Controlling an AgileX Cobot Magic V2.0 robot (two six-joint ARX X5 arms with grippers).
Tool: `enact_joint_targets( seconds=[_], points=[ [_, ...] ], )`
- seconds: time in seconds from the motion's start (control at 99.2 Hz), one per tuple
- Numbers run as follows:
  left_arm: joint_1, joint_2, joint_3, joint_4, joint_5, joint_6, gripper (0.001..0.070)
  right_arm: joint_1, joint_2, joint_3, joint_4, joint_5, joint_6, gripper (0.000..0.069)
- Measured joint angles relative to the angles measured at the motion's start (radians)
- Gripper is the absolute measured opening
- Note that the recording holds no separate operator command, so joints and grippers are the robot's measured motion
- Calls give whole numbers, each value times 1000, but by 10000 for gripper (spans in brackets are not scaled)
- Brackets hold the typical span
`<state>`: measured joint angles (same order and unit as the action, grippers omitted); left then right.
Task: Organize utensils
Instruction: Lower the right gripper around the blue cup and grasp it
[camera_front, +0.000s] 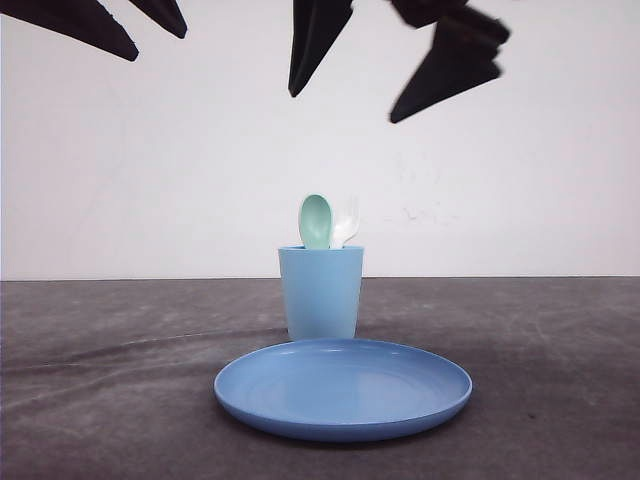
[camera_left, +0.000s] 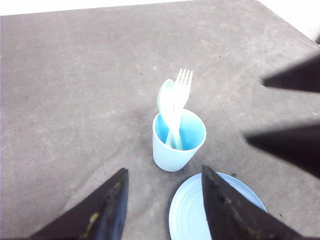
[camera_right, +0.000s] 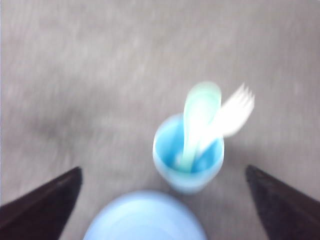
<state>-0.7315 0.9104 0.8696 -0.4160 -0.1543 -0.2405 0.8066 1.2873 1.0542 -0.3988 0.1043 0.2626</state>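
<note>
Nearest in the front view: plate (camera_front: 343, 389), round, blue, flat on the grey table (camera_front: 110, 380), bare, with open table on both sides out to the frame edges.

Just behind the plate: cup (camera_front: 321, 292), light blue, upright; touching the plate or a little apart from it cannot be told from the front; shown slightly apart in the left wrist view.

In the cup: spoon (camera_front: 316, 221), mint green, bowl up, and fork (camera_front: 346, 222), white, tines up, both handles down inside, heads leaning close together above the rim. Fork to the right of the spoon from the front. Four tines clear in the left wrist view (camera_left: 183, 80), where the fork lies across the spoon (camera_left: 165, 95); blurred in the right wrist view, though both handles reach the cup floor there.

Beyond the cup: bare table running back to a white wall (camera_front: 150, 180).

Overhead, well above the cup: left gripper (camera_front: 140, 25), fingers spread, holding nothing; right gripper (camera_front: 370, 100), fingers likewise spread and empty. Clear air between fingertips and utensil heads.

Left wrist view: dark fingers of the right gripper (camera_left: 292, 112) entering at one side, well apart from the cup (camera_left: 178, 142).
</note>
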Motion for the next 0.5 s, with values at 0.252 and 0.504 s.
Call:
enact_joint_targets(
  seconds=[0.252,0.504],
  points=[
    [0,0,0,0,0,0,274,6,40,0,-192,1,112,680],
    [0,0,0,0,0,0,274,6,180,0,-130,0,174,680]
  ],
)
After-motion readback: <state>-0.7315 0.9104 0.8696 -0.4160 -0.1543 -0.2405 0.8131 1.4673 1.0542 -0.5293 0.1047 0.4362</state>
